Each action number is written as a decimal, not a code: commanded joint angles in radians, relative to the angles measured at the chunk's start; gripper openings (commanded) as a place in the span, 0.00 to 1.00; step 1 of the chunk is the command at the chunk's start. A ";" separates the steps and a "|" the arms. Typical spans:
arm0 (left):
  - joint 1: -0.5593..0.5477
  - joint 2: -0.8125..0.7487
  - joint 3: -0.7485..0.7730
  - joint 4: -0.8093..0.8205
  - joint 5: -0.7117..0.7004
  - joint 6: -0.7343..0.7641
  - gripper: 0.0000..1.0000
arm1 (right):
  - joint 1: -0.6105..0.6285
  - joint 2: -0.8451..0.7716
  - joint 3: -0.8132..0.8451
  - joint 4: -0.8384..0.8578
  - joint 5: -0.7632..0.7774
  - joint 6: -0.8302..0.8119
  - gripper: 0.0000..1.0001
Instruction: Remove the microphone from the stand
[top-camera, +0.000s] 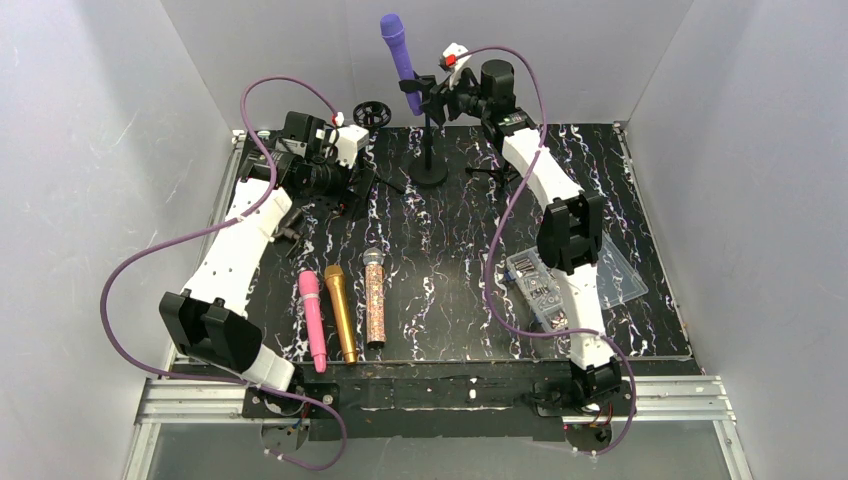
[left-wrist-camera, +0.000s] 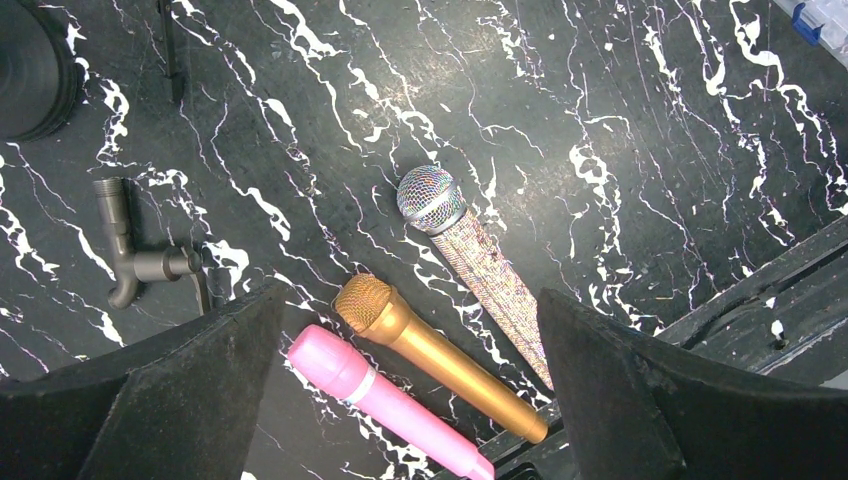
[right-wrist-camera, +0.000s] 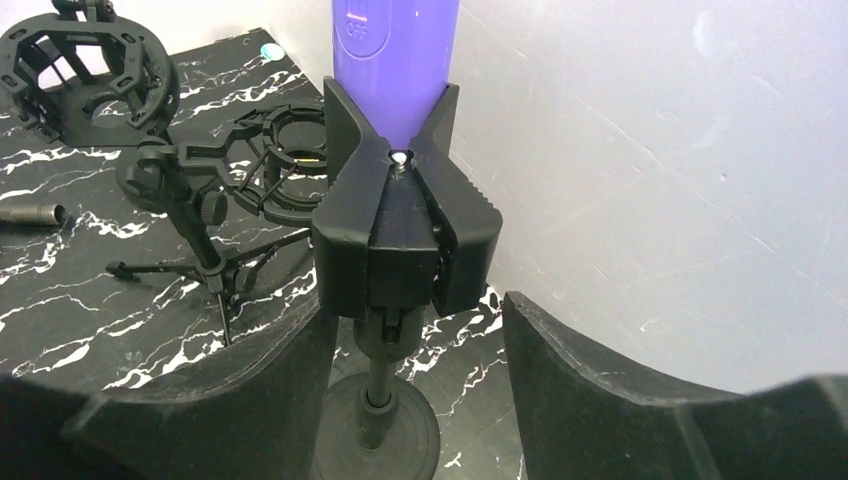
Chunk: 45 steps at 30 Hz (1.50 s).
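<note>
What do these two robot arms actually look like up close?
Both the left arm and right arm have white shells with chunky black joints. A purple cable loops along each. Their fingers are broad, black, wedge-shaped pads.

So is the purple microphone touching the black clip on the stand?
Touching. The right wrist view shows the purple microphone wedged down into the black clip, whose two sides hug it with no gap.

Left claw, right claw: jaws apart
</note>
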 joint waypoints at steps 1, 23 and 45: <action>0.004 0.014 0.032 -0.063 -0.001 0.010 0.98 | -0.004 0.035 0.065 0.094 -0.023 0.045 0.67; 0.005 0.013 0.030 -0.058 0.000 0.012 0.98 | -0.006 0.010 0.054 0.090 -0.070 0.110 0.02; 0.004 -0.051 -0.004 0.052 0.148 -0.093 0.98 | 0.047 -0.647 -0.842 0.087 -0.127 0.033 0.01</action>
